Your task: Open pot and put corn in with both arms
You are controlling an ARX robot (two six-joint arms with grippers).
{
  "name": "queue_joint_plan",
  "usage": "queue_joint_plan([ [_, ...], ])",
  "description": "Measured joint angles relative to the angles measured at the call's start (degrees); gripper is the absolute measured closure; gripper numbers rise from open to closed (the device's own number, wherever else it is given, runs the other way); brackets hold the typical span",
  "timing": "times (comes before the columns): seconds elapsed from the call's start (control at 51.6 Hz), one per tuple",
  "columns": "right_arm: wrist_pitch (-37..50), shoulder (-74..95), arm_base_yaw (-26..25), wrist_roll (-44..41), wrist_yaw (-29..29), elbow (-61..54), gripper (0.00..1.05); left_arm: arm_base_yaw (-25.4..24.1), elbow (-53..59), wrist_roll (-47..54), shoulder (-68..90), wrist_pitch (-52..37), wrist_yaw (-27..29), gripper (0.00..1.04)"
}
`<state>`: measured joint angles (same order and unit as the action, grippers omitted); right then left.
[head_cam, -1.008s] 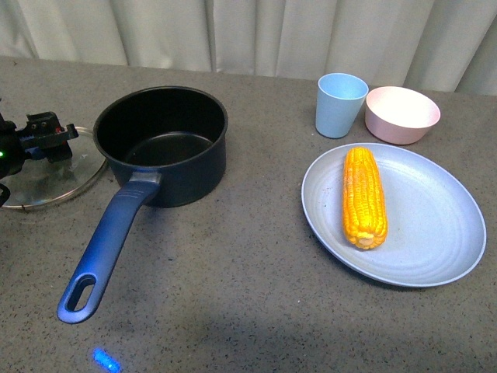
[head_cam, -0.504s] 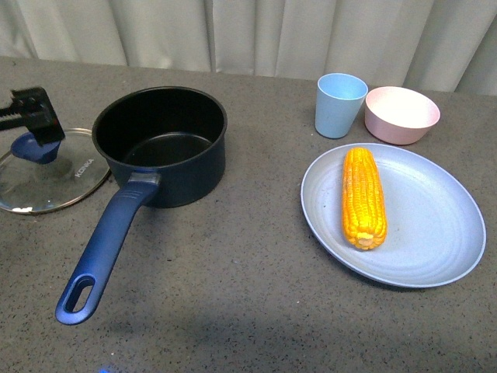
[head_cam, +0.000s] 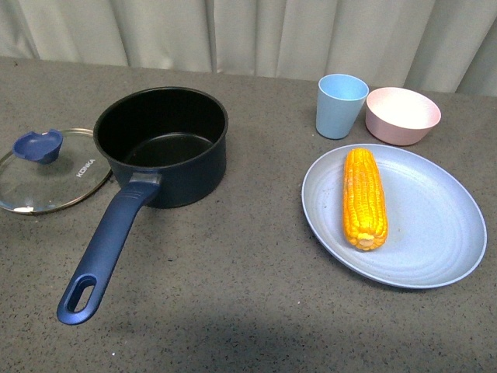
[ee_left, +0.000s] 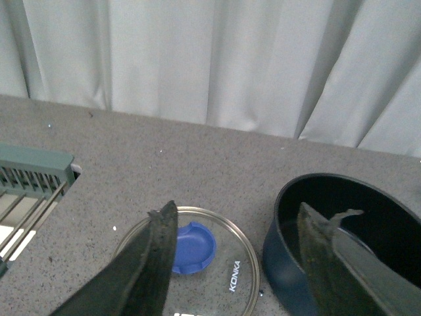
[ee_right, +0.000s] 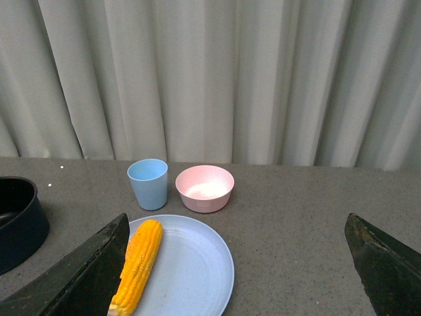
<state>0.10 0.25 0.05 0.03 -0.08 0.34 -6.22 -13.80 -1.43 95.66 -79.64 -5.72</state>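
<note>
The dark navy pot (head_cam: 161, 146) stands open at the left of the table, its long blue handle (head_cam: 105, 249) pointing toward me. Its glass lid (head_cam: 48, 172) with a blue knob (head_cam: 37, 145) lies flat on the table left of it. The corn (head_cam: 364, 197) lies on a light blue plate (head_cam: 435, 233) at the right. Neither gripper shows in the front view. My left gripper (ee_left: 237, 227) is open, back from the lid (ee_left: 217, 263) and the pot (ee_left: 348, 230). My right gripper (ee_right: 237, 263) is wide open, back from the corn (ee_right: 137, 266).
A light blue cup (head_cam: 340, 105) and a pink bowl (head_cam: 402, 114) stand behind the plate, near the curtain. In the left wrist view a green rack (ee_left: 29, 181) sits at the table's edge beside the lid.
My left gripper has let go of the lid's knob and drawn back out of the front view. The lid now lies on the table left of the pot.
</note>
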Motion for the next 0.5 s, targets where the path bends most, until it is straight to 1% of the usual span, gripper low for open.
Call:
queue_joint_plan([
  [0.078,-0.02,0.00,0.00,0.00,0.00,0.00,0.09,1.14,5.16,0.42,-8.28,2.38,0.85,0.77],
  [0.155,-0.02,0.00,0.00,0.00,0.00,0.00,0.09,1.97,7.65,0.76,-14.60,5.75,1.44,0.95],
  [0.194,-0.02,0.00,0.00,0.00,0.00,0.00,0.09,2.82,8.61,0.79,-17.42,7.72,2.64,1.01],
  [0.233,-0.02,0.00,0.00,0.00,0.00,0.00,0.09,4.57,9.51,0.96,-20.20,9.75,5.35,1.01],
  [0.252,-0.02,0.00,0.00,0.00,0.00,0.00,0.09,4.98,9.84,0.96,-21.38,10.62,5.55,1.01],
  [0.31,-0.02,0.00,0.00,0.00,-0.02,0.00,0.09,6.01,11.06,0.98,-26.18,14.10,5.51,1.01],
  [0.426,-0.02,0.00,0.00,0.00,0.00,0.00,0.09,6.08,12.15,0.98,-33.44,20.02,5.68,1.01],
  [0.504,-0.02,0.00,0.00,0.00,0.00,0.00,0.09,6.08,12.04,0.98,-39.80,27.54,5.68,1.01],
])
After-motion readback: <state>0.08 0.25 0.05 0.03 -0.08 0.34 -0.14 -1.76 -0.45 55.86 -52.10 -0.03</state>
